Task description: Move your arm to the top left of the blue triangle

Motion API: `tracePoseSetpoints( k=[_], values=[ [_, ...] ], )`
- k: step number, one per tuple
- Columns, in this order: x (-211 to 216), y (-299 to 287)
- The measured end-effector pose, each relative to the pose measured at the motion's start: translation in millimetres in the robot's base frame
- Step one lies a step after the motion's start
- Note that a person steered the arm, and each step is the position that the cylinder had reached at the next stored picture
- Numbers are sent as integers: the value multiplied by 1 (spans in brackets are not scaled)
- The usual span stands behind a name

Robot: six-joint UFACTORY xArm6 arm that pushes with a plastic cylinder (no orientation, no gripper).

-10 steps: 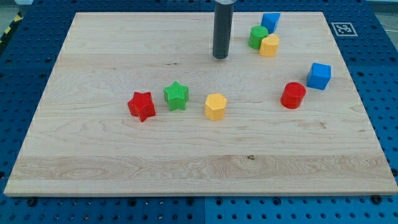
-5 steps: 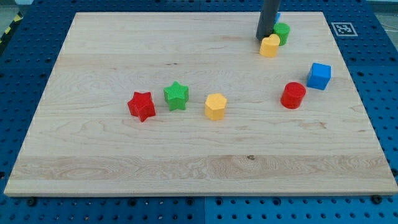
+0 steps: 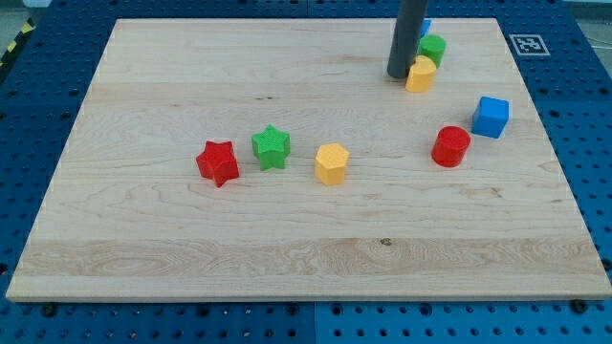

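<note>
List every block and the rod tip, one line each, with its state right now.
my tip: down on the board, against the yellow block's left side
yellow block: upright, touching the tip
green block: just behind the yellow block
blue triangle: mostly hidden behind the rod
blue cube: alone
red cylinder: upright
yellow hexagon: upright
green star: flat
red star: flat

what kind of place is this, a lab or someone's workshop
Most likely a robotics lab bench. A wooden board lies on a blue perforated table, a printed marker tag sits at the board's corner, and my tip rests just left of a yellow block among small coloured blocks.
</note>
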State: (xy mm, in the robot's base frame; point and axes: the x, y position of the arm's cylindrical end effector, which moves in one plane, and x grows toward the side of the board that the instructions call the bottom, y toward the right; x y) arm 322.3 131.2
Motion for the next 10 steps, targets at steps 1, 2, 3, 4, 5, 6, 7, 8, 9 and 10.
tracePoseSetpoints(
  k=[1,2,3,4,5,6,7,8,9,10],
  values=[
    [7,10],
    [7,17],
    [7,18],
    [5,14],
    [-20,2],
    [-56,-4],
    [-101,-4],
    [-130,-4],
    [-131,-6],
    [-130,-7]
  ],
)
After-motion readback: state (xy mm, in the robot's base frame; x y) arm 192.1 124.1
